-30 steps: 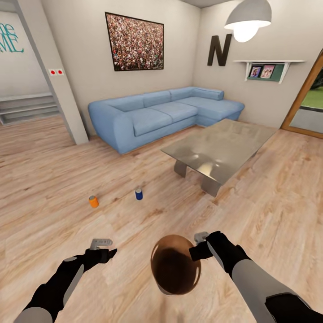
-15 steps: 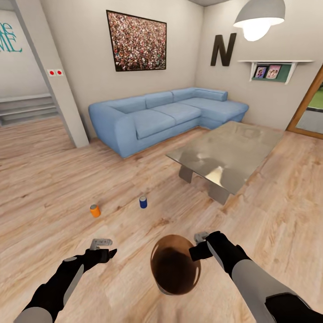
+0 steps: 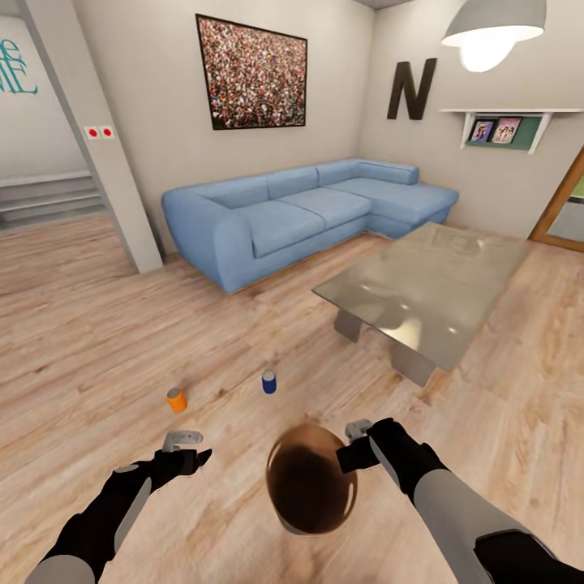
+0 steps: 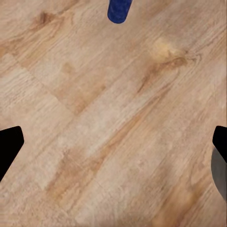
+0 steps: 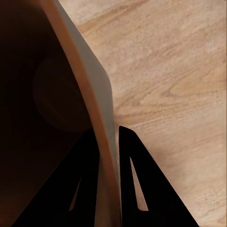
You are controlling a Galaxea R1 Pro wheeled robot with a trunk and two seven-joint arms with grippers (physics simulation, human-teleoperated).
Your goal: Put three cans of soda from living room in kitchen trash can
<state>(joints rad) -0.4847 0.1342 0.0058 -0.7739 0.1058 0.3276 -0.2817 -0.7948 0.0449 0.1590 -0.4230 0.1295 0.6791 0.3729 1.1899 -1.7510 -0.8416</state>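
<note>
Trash can (image 3: 311, 480): round, tapered, glossy orange-brown inside, seen from above in head view, carried low in front of the robot between the two arms. Right wrist view looks along its rim (image 5: 97, 109), dark interior on one side, wood floor on the other.

Cans: two show on the wood floor (image 3: 97, 324) ahead of the robot. Orange can (image 3: 176, 399) upright, just ahead of the left gripper. Dark blue can (image 3: 268, 381) upright, silvery top, to the right of the orange one and a bit further out, clearly apart from it. The blue can (image 4: 119, 9) also shows at the edge of the left wrist view.

Right gripper (image 3: 354, 444): clamped on the trash can's rim. Right wrist view has one finger inside the wall, one outside, pinching it.

Left gripper (image 3: 185, 448): spread wide, holding nothing, hovering over bare floor. In the left wrist view its black fingertips (image 4: 9, 144) sit at opposite edges with floor between.

Room: blue corner sofa (image 3: 300, 212) against the back wall, glass coffee surface (image 3: 426, 292) to the right of the cans, nothing visible on it. Framed crowd picture (image 3: 251, 75) above the sofa, big letter N (image 3: 412, 89) on the wall, pendant lamp (image 3: 495, 31) lit, small shelf with photos (image 3: 496, 130). Steps (image 3: 49, 199) at far left behind a pillar (image 3: 97, 138).
</note>
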